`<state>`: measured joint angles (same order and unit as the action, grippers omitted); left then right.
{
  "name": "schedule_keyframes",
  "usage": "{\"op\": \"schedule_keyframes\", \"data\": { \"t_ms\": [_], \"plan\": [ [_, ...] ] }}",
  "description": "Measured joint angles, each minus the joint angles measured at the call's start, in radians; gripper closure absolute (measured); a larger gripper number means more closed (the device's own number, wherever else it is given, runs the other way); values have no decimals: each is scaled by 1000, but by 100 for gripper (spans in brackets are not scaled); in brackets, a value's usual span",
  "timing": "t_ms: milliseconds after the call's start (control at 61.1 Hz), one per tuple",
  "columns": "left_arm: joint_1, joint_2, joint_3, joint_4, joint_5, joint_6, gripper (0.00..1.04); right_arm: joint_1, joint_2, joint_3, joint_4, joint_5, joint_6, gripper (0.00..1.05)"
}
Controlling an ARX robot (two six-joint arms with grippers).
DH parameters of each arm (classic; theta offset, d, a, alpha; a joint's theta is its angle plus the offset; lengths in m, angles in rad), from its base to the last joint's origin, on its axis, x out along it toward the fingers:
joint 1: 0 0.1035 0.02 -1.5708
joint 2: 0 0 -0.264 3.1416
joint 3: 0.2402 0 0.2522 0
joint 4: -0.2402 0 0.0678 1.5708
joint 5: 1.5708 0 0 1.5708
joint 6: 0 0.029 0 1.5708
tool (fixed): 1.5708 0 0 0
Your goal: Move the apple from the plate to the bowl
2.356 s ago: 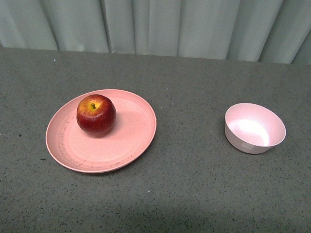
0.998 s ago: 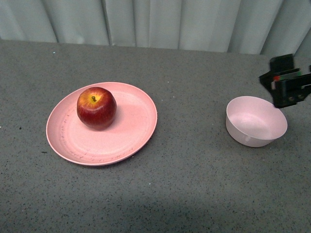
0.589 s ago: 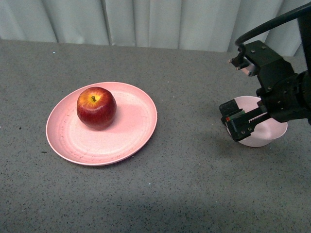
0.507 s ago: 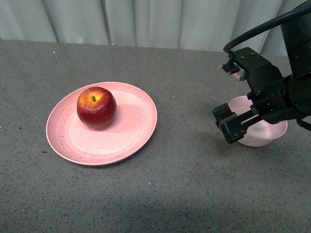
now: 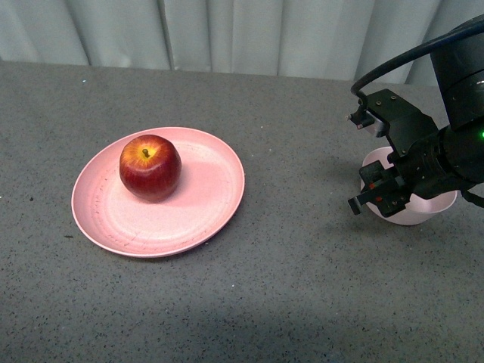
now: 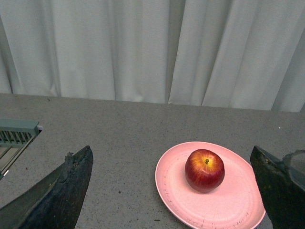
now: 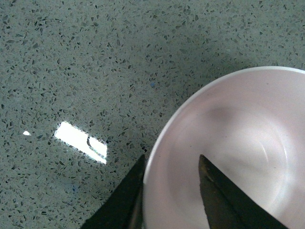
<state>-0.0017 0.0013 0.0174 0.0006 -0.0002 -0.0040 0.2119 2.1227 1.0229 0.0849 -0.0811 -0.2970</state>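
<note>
1. a round dark-red apple [image 5: 150, 167] [image 6: 205, 170] with a yellow-orange patch around its short stem sits upright on a wide, shallow salmon-pink plate [image 5: 204, 204] [image 6: 228, 205], just behind the plate's middle as the front view shows it.
2. nothing touches the apple, and both grippers are well apart from it.
3. the plate rests flat on a grey speckled tabletop [image 5: 287, 287] [image 7: 71, 57], with a pale pleated curtain [image 5: 227, 34] [image 6: 143, 47] hanging behind the table's far edge.
4. a small, deep pale-pink bowl [image 5: 427, 214] [image 7: 248, 143] with a whitish inside stands on the table well to the right of the plate and has nothing in it.
5. the black right gripper [image 5: 372, 195] [image 7: 171, 157] is at the bowl's left rim and hides much of the bowl in the front view.
6. in the right wrist view its two dark fingers [image 7: 126, 195] straddle that rim, one at the outer edge and one over the inside, with a narrow gap between them, so the jaws are slightly parted and not clamped.
7. a black cable [image 5: 401, 57] arcs above the right arm.
8. the left gripper [image 6: 170, 149] shows only in its own wrist view, where its dark fingers [image 6: 66, 191] are spread wide at either side of the picture, holding nothing and looking toward the apple and plate.
9. a bright rectangular reflection [image 7: 80, 141] lies on the tabletop beside the bowl.
</note>
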Motion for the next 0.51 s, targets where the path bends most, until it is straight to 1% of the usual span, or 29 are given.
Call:
{"op": "schedule_keyframes", "data": {
  "t_ms": [82, 180, 245, 327, 442, 507],
  "plan": [
    [0, 0, 0, 0, 0, 0, 7, 0, 0, 4, -6, -4, -3, 90],
    [0, 0, 0, 0, 0, 0, 7, 9, -12, 5, -11, -10, -4, 103],
    [0, 0, 0, 0, 0, 0, 7, 19, -29, 5, -14, -31, -8, 104],
    [0, 0, 0, 0, 0, 0, 7, 42, -58, 5, -23, -83, -7, 104],
    [0, 0, 0, 0, 0, 0, 7, 93, -81, 5, -25, -150, -6, 104],
    [0, 0, 0, 0, 0, 0, 7, 117, -82, 7, -26, -154, -7, 104]
  ]
}}
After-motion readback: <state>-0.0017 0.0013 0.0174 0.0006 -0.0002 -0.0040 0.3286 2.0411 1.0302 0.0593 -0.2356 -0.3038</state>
